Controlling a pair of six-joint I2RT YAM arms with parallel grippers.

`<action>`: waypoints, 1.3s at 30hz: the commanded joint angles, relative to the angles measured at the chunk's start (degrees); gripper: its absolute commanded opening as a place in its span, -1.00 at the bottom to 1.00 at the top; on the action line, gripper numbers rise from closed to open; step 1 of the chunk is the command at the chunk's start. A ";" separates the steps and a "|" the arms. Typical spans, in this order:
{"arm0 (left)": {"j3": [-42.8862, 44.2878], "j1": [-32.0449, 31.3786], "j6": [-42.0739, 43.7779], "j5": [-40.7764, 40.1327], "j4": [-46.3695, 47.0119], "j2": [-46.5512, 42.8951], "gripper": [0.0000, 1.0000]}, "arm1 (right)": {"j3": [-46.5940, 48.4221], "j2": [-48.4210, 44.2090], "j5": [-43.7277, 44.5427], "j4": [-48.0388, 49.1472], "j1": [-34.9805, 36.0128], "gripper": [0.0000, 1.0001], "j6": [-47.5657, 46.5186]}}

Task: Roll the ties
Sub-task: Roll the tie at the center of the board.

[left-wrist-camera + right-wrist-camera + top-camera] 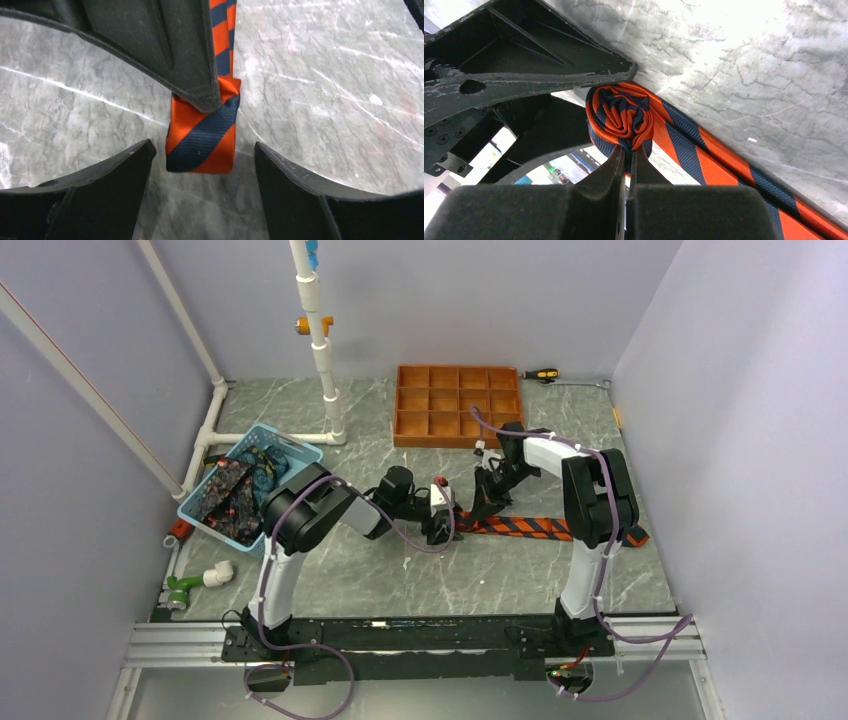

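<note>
Early in the job: my right pincer (626, 156) is clamped on the small coil begun at one end of the striped tie (624, 117), while my left pincer (202, 152) stands apart, its fingers either side of that coil, not touching. Most of the tie lies flat and unrolled on the marble surface (400, 570). More ties (232, 495) wait in the blue basket (300, 452). The satin shows bold orange-and-navy diagonals.

Striped tie (530, 528) partly behind right arm (598, 495)
</note>
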 commanded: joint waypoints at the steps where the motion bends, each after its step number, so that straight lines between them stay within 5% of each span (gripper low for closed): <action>1: -0.90 -0.56 -11.12 1.07 12.18 6.80 0.54 | -2.41 6.67 23.28 1.72 3.03 -1.00 -3.75; 7: 0.24 -1.53 -18.14 0.36 20.35 11.64 0.19 | -2.93 7.74 14.97 4.01 2.34 -1.00 -5.40; 13: -9.18 1.23 -11.83 -1.67 16.88 4.10 -0.25 | -1.08 9.39 5.42 11.10 3.64 -1.00 -5.00; 18: -14.90 5.62 -11.10 -1.06 14.42 -0.73 -0.17 | -1.13 11.06 -3.52 19.21 4.65 -1.00 -3.55; 21: -14.75 5.72 -12.23 -0.47 15.43 -0.48 -0.01 | -3.76 10.71 -3.52 23.14 4.65 -1.00 -3.68; 32: -12.42 3.56 -9.54 2.27 18.57 3.50 0.12 | -7.09 9.56 -2.98 26.10 4.66 -1.00 -1.05; 37: -11.55 3.24 -5.58 2.06 14.11 3.08 -0.35 | -5.61 8.85 -3.29 24.25 4.65 -0.97 -2.14; 39: -11.43 2.79 -2.00 -0.24 7.10 1.35 -0.68 | -3.51 8.13 -3.10 20.83 4.44 -0.66 -3.77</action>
